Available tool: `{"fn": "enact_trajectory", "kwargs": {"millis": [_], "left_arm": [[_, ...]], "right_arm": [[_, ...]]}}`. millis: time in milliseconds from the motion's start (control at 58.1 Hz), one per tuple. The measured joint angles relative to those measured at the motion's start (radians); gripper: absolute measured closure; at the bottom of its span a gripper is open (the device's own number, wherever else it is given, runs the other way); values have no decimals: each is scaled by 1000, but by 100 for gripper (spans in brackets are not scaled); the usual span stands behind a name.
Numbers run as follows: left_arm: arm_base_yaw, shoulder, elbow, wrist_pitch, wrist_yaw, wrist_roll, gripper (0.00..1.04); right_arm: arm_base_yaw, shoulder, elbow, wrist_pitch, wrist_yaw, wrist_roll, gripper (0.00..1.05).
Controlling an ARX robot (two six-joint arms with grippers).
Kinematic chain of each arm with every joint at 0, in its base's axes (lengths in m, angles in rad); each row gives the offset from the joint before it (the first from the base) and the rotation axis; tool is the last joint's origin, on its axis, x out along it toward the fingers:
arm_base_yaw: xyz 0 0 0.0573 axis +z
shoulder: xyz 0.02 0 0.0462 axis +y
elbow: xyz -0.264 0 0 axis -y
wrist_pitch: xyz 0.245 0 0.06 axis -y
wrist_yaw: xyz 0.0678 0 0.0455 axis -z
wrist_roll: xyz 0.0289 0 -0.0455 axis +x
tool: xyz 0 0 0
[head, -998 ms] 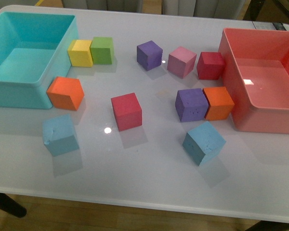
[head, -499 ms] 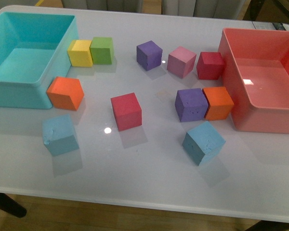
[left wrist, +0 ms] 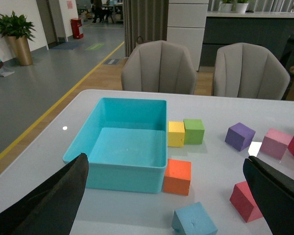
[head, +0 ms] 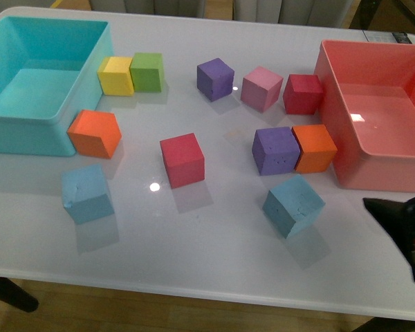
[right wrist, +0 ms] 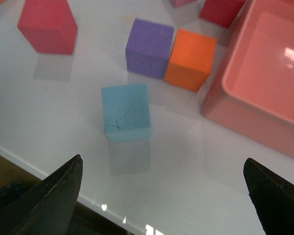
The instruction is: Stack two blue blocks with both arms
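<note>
Two sky-blue blocks lie apart on the white table: one at the front left [head: 88, 194], one at the front right [head: 293, 205]. My right gripper [head: 404, 223] shows as a black shape at the lower right edge, right of the right blue block. In the right wrist view it [right wrist: 161, 167] is open and empty, with that blue block [right wrist: 126, 111] ahead of it on the table. My left gripper [left wrist: 165, 161] is open and empty, raised above the table. The left blue block [left wrist: 194, 220] lies below it. The left arm is out of the front view.
A turquoise bin [head: 28, 133] stands at the back left and a pink bin [head: 373, 178] at the right. Orange [head: 94, 133], red [head: 182, 160], purple [head: 275, 150], orange [head: 314, 147] and several other cubes are scattered between. The table's front edge is close.
My right gripper has come into the front view at the lower right edge. The blocks have not moved.
</note>
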Motion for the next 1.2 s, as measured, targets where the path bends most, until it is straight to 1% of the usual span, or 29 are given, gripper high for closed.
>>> {"fn": "enact_trajectory", "kwargs": {"millis": [189,327,654,895,1205], "left_arm": [[0,0,0,0,0,0,9],[0,0,0,0,0,0,9],[0,0,0,0,0,0,9],[0,0,0,0,0,0,9],[0,0,0,0,0,0,9]], "right_arm": [[2,280,126,25,-2,0,9],[16,386,188,22,9,-11,9],[74,498,327,-34,21,9,9],[120,573,395,-49,51,31,9],[134,646,462,-68,79,37,9]]}}
